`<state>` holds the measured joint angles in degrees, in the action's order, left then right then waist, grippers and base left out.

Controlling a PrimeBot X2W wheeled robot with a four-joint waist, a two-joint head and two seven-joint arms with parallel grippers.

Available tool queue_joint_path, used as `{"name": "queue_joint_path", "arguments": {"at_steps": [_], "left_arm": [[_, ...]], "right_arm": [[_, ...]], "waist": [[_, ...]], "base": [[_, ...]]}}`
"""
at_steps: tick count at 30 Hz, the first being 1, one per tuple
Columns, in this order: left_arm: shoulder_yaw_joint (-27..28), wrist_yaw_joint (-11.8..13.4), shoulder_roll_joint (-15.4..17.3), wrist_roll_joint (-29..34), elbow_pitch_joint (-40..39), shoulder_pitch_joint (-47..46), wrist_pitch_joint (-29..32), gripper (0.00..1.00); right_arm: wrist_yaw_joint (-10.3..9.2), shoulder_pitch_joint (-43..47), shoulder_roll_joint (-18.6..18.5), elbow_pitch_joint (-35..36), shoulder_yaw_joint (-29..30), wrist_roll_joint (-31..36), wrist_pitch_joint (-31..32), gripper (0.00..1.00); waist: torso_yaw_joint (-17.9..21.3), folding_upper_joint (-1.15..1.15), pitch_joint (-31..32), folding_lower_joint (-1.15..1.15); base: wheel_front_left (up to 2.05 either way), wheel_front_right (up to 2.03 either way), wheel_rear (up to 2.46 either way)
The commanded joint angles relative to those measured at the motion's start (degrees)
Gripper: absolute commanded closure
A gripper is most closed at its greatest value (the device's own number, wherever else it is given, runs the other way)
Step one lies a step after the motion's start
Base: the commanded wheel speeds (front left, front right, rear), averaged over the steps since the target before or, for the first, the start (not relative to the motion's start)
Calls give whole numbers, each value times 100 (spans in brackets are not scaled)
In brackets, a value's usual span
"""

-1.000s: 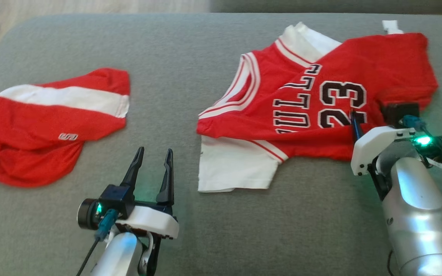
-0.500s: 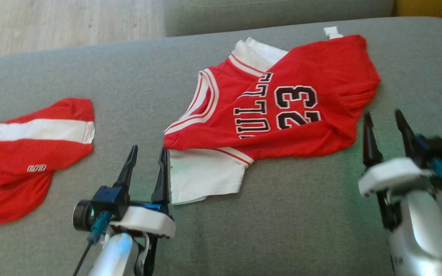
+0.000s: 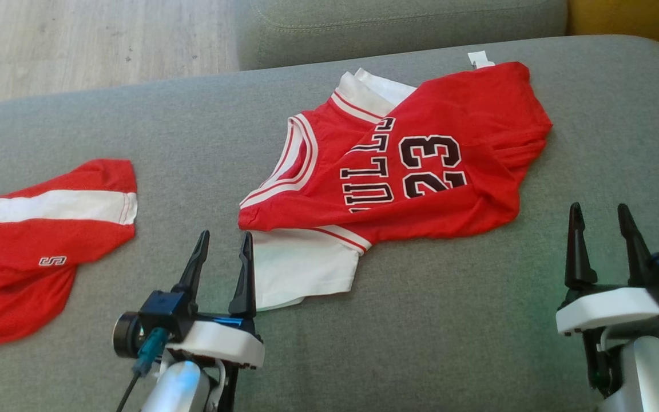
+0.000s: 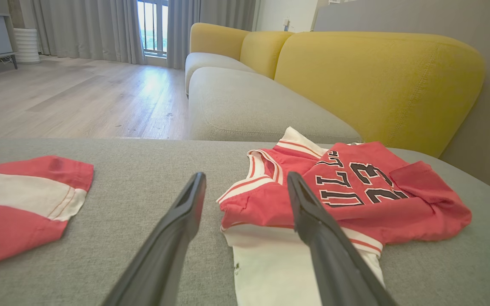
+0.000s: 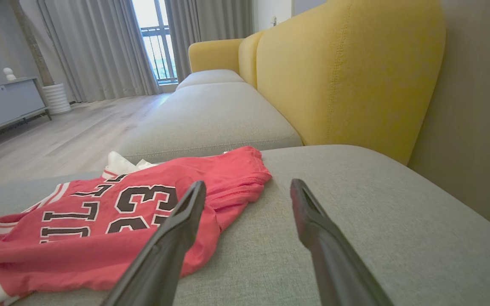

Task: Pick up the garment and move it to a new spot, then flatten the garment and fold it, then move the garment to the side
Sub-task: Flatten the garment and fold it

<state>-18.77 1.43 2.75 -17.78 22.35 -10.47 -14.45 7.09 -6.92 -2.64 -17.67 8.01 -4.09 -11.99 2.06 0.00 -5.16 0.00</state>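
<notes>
Both the left claw [image 3: 225,235] and right claw [image 3: 599,207] gape empty near the rumpled jersey [image 3: 421,171] on the sofa [image 3: 449,320]; flattening seems next, needing grips on its edges.

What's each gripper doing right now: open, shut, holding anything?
Left gripper: open, holding nothing.
Right gripper: open, holding nothing.

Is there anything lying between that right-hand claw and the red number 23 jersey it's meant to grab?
Nothing visible does. The open right gripper is just off the jersey at its right side, with bare grey sofa cushion between them. The other red garment lies far to the left, out of the way.
</notes>
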Motion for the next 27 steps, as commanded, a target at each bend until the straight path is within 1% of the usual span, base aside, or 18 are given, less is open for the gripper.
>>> {"name": "queue_joint_path", "arguments": {"at_steps": [1,3,8,13,15,19,21,24,27], "left_arm": [[116,-28,13,-83,-157,-107,-55,0],[82,-39,13,-106,-137,-96,-55,0],[-223,-159,13,-277,18,-62,64,0],[-476,-173,13,-403,237,-27,444,0],[-525,-121,15,-397,368,-46,635,0],[-570,107,69,-295,686,-140,995,0],[-582,176,74,-284,825,-189,1132,0],[-615,224,82,-267,969,-243,1245,0],[-625,219,80,-296,1034,-280,1257,0]], "right_arm": [[40,-162,-23,229,-125,-34,5,0],[40,-155,-23,251,-120,-38,16,0],[40,-97,-23,304,-71,-66,18,0],[40,-73,-23,297,-99,-73,24,0],[40,-91,-23,306,-134,-74,26,0],[40,-122,-23,334,-194,-62,29,0],[40,-124,-23,344,-198,-49,33,0],[40,-124,-23,344,-189,-44,38,0],[40,-120,-23,335,-184,-49,34,0]], "waist": [[-18,0,4,0],[-27,0,10,0],[-75,0,21,0],[-65,0,-10,0],[-37,0,-47,0],[52,0,-132,0],[97,0,-167,0],[153,0,-204,0],[179,0,-231,0]], "base": [[0,0,0],[0,0,0],[0,0,0],[0,0,0],[0,0,0],[0,0,0],[0,0,0],[0,0,0],[0,0,0]]}}
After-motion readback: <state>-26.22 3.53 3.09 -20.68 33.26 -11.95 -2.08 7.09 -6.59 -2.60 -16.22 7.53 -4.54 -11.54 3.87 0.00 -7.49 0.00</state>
